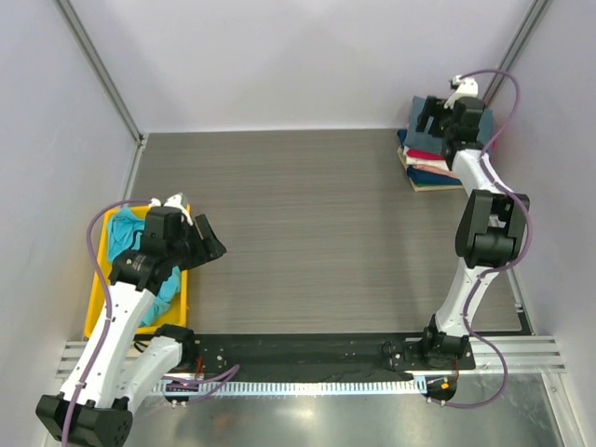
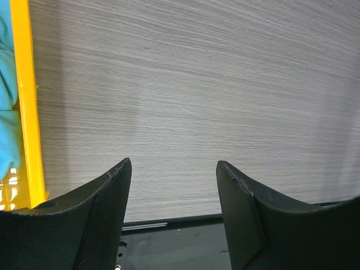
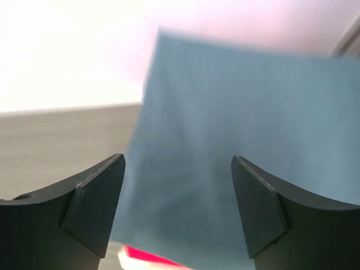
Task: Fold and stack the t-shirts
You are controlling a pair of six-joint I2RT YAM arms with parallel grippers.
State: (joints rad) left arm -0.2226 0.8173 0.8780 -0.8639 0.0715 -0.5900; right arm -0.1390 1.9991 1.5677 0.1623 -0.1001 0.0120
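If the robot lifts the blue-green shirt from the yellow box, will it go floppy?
Probably floppy: the teal shirt lies crumpled in the yellow bin, so it should droop. Being soft cloth, likely light, and it won't roll.

The right gripper (image 1: 445,119) hides the stack's (image 1: 430,173) top. The slate grey-blue shirt (image 3: 236,146) on the stack is blurred and cut off; beneath, perhaps crimson cloth (image 3: 149,257).

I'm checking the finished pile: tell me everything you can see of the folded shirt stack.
The stack of soft folded cloth lies at the far right of the table. A slate blue shirt tops it; crimson, cream and darker layers show beneath, edges roughly aligned. The right gripper hovers above, fingers open, holding nothing.
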